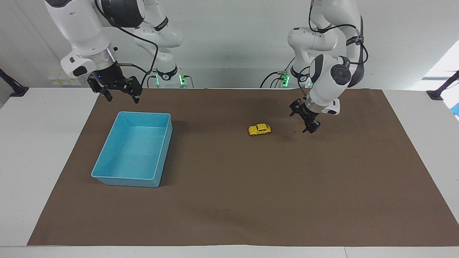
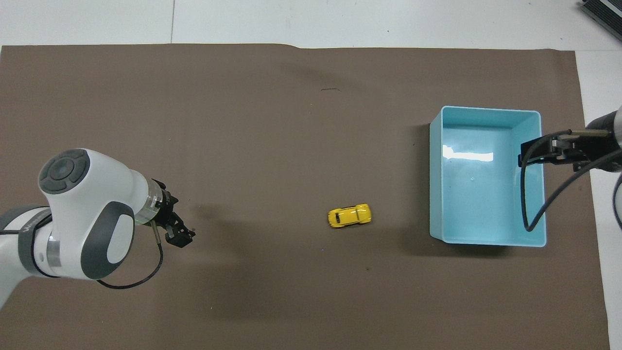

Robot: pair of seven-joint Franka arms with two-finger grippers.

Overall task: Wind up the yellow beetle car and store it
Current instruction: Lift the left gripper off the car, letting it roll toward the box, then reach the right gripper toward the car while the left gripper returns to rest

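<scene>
1. The yellow beetle car [image 1: 260, 129] stands on its wheels on the brown mat [image 1: 229, 200], between the two arms and free of both grippers; the overhead view places it nearer the blue bin [image 2: 486, 238] than the left gripper.
2. The left gripper [image 1: 305, 120] hangs just above the mat toward the left arm's end of the table, well apart from the car, its fingers spread and holding nothing.
3. The right gripper [image 1: 120, 94] hangs over the robot-side end of the bin, fingers parted and empty (that arm is waiting).
4. The bin sits on the mat toward the right arm's end; nothing shows inside it but a bright glare patch on its floor.
5. Bare mat lies between the car and the bin's nearest wall.
6. A short dark mark [image 2: 330, 89] shows on the mat farther from the robots than the car.
7. The overhead view cuts the right arm off at the frame edge, and its cable [image 2: 534, 204] loops over the bin's wall there.
8. The left arm's large white wrist housing covers part of the mat in the overhead view, but its gripper shows clearly there.
</scene>
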